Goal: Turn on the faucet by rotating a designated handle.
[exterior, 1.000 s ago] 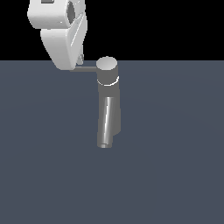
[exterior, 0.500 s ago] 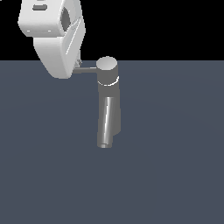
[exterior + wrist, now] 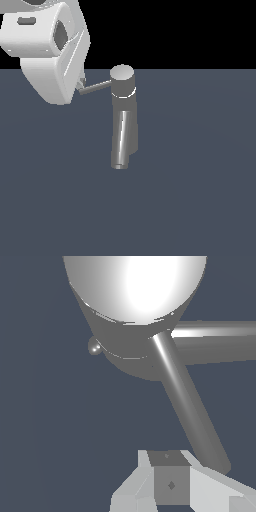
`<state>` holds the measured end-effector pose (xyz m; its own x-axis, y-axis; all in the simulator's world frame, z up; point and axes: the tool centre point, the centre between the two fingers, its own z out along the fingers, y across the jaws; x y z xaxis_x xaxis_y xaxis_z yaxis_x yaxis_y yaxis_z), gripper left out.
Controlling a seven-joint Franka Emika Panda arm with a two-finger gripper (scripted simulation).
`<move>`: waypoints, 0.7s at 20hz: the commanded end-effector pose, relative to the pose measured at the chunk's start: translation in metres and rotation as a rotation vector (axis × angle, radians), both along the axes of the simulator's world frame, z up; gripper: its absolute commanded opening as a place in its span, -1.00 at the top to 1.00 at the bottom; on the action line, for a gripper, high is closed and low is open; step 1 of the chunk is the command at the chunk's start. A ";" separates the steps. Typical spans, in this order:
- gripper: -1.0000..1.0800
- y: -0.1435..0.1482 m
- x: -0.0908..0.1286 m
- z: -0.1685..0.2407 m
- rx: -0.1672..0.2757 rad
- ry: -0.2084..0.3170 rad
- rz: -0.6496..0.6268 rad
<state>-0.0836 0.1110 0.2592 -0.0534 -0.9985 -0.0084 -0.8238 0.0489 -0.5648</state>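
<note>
Grey metallic faucet [image 3: 123, 117], thin rod handle [image 3: 96, 87]; white fingers [image 3: 170, 483] beside its tip, spread unclear

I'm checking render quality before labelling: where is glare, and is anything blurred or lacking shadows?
Wrist view: a blown-out white glare covers the faucet cap, with a bright streak along the handle; the claw is cropped at the frame edge. Exterior view: a pale highlight runs down the spout, edges are soft, and no cast shadow shows on the floor.
</note>
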 end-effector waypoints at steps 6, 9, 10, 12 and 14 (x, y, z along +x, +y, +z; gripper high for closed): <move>1.00 -0.005 -0.009 -0.006 -0.001 0.002 0.000; 1.00 -0.009 -0.014 -0.009 -0.002 0.002 -0.001; 1.00 -0.011 -0.016 -0.011 -0.002 0.003 -0.002; 1.00 -0.014 -0.019 -0.013 -0.002 0.003 -0.003; 1.00 -0.017 -0.022 -0.015 -0.002 0.003 -0.003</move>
<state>-0.1035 0.1112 0.2473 -0.0240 -0.9997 -0.0058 -0.8249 0.0230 -0.5649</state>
